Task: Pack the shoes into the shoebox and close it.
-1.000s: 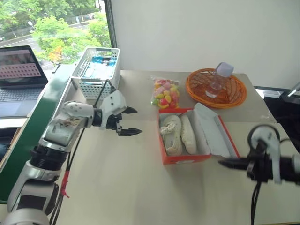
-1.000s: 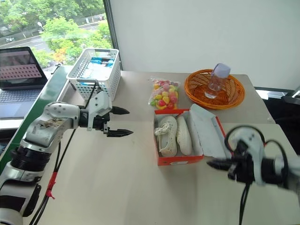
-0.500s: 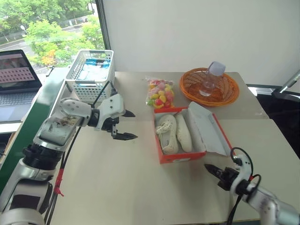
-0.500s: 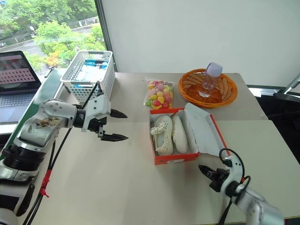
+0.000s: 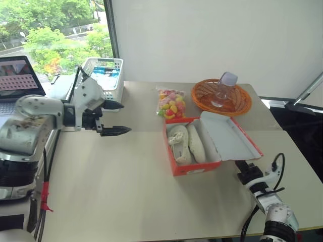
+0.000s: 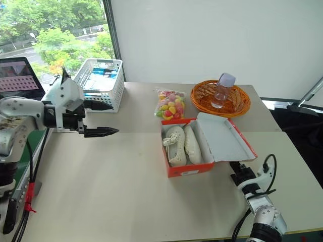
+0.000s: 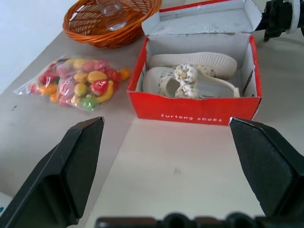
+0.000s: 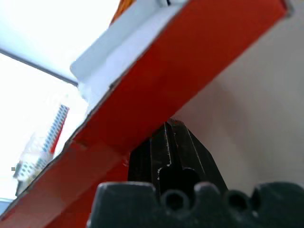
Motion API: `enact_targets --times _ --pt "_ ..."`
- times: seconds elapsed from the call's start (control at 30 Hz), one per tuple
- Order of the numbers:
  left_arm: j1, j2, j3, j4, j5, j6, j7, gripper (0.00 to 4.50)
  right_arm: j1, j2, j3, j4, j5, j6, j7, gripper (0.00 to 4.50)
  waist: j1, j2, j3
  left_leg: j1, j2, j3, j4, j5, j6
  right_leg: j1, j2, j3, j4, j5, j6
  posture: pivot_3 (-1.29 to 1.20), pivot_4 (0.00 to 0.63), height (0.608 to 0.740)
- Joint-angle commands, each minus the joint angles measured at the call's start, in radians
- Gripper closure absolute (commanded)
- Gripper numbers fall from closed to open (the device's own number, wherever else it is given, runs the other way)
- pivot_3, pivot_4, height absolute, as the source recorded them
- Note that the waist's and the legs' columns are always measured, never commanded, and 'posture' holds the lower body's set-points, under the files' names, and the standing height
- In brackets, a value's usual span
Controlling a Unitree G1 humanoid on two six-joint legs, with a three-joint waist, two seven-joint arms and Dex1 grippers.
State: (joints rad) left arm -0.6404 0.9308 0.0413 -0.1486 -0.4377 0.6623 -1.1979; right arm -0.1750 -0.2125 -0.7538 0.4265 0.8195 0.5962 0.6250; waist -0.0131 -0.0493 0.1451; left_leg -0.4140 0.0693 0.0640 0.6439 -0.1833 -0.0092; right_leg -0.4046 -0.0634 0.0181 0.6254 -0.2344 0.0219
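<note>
The shoes (image 5: 185,142) lie side by side in the shoebox (image 5: 198,167) at mid-table, its lid (image 5: 228,137) hanging open to the right. The right gripper (image 8: 172,138), fingers pressed together, sits low under the lid's outer edge. The left gripper (image 5: 113,117) hovers well left of the box, its 2 fingers spread wide and empty

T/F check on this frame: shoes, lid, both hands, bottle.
1. Both shoes lie inside the shoebox. True.
2. The lid is shut. False: it lies open, on the robot's right of the box.
3. The left hand is open and holds nothing. True.
4. The right hand holds a shoe. False: it is shut, under the lid's edge.
5. The bottle stands in the white basket. False: it is in the orange wicker tray.
</note>
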Motion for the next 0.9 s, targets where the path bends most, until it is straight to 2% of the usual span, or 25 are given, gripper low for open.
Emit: enact_targets --times 0.03,0.1,0.2,0.23,0.33,0.53,0.67,0.9 --pt "-0.006 0.004 0.026 -0.034 -0.029 0.009 0.012 0.00 0.009 -0.014 -0.024 -0.008 0.057 -0.018 0.015 4.48 0.000 -0.001 0.000 0.000 0.000 0.000 0.000 0.000 0.000 0.000 -0.001 0.000 0.000 0.000 0.000 0.00 0.150 0.740" --pt "0.005 0.007 0.023 -0.037 -0.032 0.005 0.014 0.00 0.013 -0.013 -0.023 -0.064 0.093 -0.006 0.024 4.48 -0.001 0.000 0.000 -0.002 -0.001 0.000 0.000 0.000 0.000 0.001 -0.002 0.001 0.001 0.000 0.000 0.00 0.150 0.740" --pt "0.014 0.010 0.018 -0.036 -0.031 -0.002 0.015 0.00 0.022 -0.011 -0.025 -0.165 0.170 0.031 0.020 4.48 -0.001 0.009 0.005 -0.006 -0.002 0.003 -0.001 0.001 0.002 -0.003 -0.002 0.002 0.003 0.000 0.000 0.00 0.150 0.740" --pt "0.014 0.009 0.018 -0.036 -0.032 -0.001 0.017 0.00 0.028 -0.009 -0.033 -0.203 0.212 0.052 0.015 4.48 -0.001 0.011 0.007 -0.009 -0.003 0.004 -0.001 0.005 0.009 -0.006 -0.002 0.002 0.004 0.000 0.000 0.00 0.150 0.740" --pt "0.017 0.004 0.009 -0.038 -0.030 -0.006 0.021 0.00 0.063 0.003 -0.047 -0.322 0.336 0.102 0.008 4.48 -0.001 0.015 0.009 -0.017 -0.003 0.004 -0.001 0.006 0.010 -0.018 0.003 0.007 0.009 0.004 0.003 0.00 0.150 0.740" --pt "0.017 0.002 -0.005 -0.045 -0.029 -0.006 0.025 0.00 0.147 0.019 0.002 -0.519 0.488 0.155 -0.008 4.48 0.000 0.017 0.010 -0.017 -0.003 0.004 -0.001 0.006 0.009 -0.019 0.003 0.008 0.014 0.001 0.003 0.00 0.150 0.740" --pt "0.006 0.001 -0.018 -0.025 -0.021 -0.018 0.021 0.00 0.184 0.029 0.100 -0.653 0.519 0.172 -0.029 4.48 -0.003 0.017 0.010 -0.016 -0.002 0.005 -0.001 0.006 0.009 -0.019 0.003 0.008 0.015 -0.002 0.008 0.00 0.150 0.740" --pt "-0.004 -0.001 -0.029 -0.002 -0.017 -0.032 0.019 0.00 0.151 -0.011 0.177 -0.631 0.480 0.139 -0.074 4.48 -0.001 0.017 0.010 -0.014 -0.003 0.005 -0.001 0.006 0.009 -0.019 0.004 0.010 0.015 -0.004 0.004 0.00 0.150 0.740"
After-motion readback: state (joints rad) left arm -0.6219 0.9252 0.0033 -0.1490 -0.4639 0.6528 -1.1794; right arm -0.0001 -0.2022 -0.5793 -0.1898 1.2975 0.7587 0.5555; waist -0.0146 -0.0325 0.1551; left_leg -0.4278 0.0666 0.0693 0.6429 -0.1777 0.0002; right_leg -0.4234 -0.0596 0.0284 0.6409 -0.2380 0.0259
